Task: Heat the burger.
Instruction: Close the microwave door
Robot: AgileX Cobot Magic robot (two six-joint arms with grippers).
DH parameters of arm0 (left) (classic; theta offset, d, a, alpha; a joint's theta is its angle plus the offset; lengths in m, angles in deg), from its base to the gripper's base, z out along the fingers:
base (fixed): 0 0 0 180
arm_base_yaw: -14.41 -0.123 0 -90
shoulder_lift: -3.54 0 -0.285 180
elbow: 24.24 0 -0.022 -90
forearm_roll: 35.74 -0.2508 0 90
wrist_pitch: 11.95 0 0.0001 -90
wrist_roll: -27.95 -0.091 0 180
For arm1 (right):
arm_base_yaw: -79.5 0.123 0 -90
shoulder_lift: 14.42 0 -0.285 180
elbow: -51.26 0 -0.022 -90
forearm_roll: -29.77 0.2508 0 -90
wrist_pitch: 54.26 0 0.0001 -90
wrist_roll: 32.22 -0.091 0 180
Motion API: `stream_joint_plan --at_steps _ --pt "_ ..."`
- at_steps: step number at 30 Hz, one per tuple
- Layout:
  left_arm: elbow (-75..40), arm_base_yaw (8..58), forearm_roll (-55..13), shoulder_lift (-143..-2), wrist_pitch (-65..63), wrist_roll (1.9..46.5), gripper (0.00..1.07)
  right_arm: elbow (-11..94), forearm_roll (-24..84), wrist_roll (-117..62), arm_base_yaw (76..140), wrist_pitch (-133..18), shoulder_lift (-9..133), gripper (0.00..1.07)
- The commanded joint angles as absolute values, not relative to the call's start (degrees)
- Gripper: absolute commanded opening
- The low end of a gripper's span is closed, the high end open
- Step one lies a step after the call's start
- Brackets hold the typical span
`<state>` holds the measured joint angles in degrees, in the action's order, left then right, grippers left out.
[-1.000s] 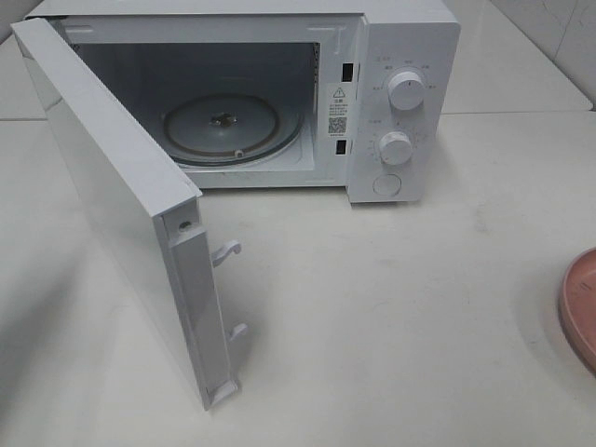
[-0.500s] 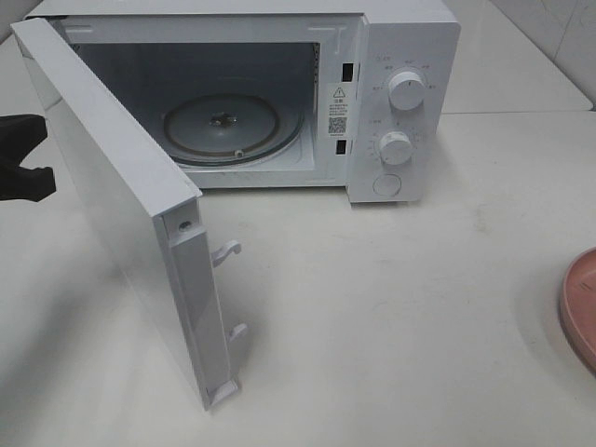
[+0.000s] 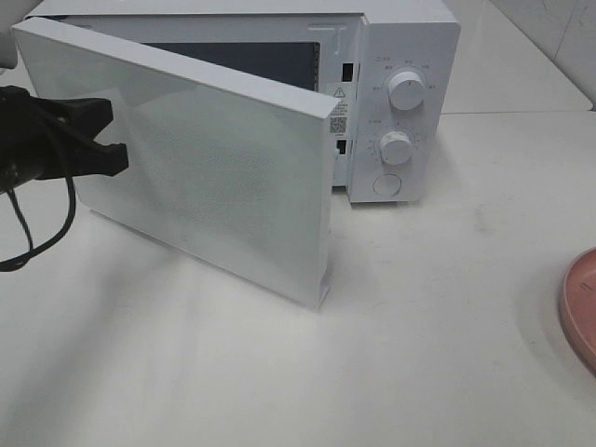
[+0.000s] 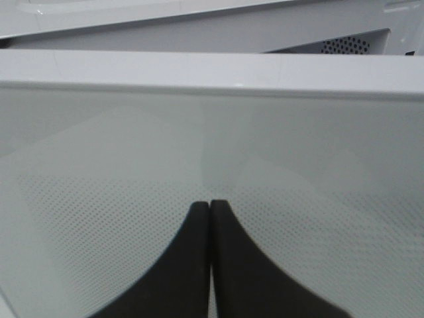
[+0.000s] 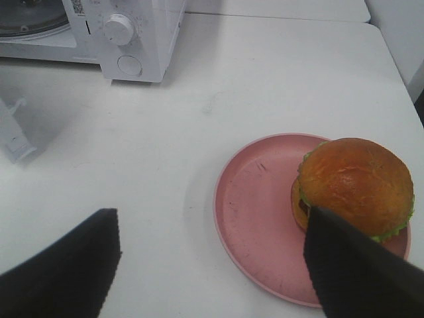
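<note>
**While the burger sits outside, the door wants careful handling**

As the burger (image 5: 354,182) lies on the pink plate (image 5: 258,212) at the right edge of the worktop (image 3: 419,326), well apart from the microwave (image 3: 410,56), nothing is inside to heat yet. The door (image 3: 214,158) stands partly swung, hinged at the left, its free edge near the knobs (image 3: 406,90). The left end effector (image 3: 110,138), fingers pressed together and holding nothing, has its tips against the door's outer face towards the hinge side; the left wrist view shows them (image 4: 210,202) square on the dotted panel.

From where I stand, I would say the door has to end up wide open before the burger can go in. Pushing so close to the hinge gives little leverage, so contact further along the panel would serve better. Closed tips can skate on that glossy face, so a slow, square push is wise, and the light oven may slide on the worktop if shoved hard.

The right end effector (image 5: 212,265) hangs spread over the plate, one finger just above the bun, gripping nothing.

The worktop is white, smooth and matt, with a faint scuff near the middle and open space between oven and plate. Pale wall tiles (image 3: 559,28) show at the far right.
</note>
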<state>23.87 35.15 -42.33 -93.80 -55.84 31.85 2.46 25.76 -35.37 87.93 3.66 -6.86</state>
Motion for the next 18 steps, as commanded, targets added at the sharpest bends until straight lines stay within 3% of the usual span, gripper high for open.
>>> stream_joint_plan --at_steps 1,12,18 --pt "22.15 37.33 -38.2 -94.71 -55.84 30.3 0.0 2.46 25.65 -35.03 87.52 2.92 -8.52 0.76" --pt "14.53 46.15 -23.48 -100.73 -54.3 22.34 0.0 2.46 25.71 -35.03 87.52 2.92 -8.52 0.76" --pt "8.8 50.39 -13.62 -104.34 -52.81 15.81 0.0 2.46 25.71 -35.03 87.52 2.92 -8.52 0.76"
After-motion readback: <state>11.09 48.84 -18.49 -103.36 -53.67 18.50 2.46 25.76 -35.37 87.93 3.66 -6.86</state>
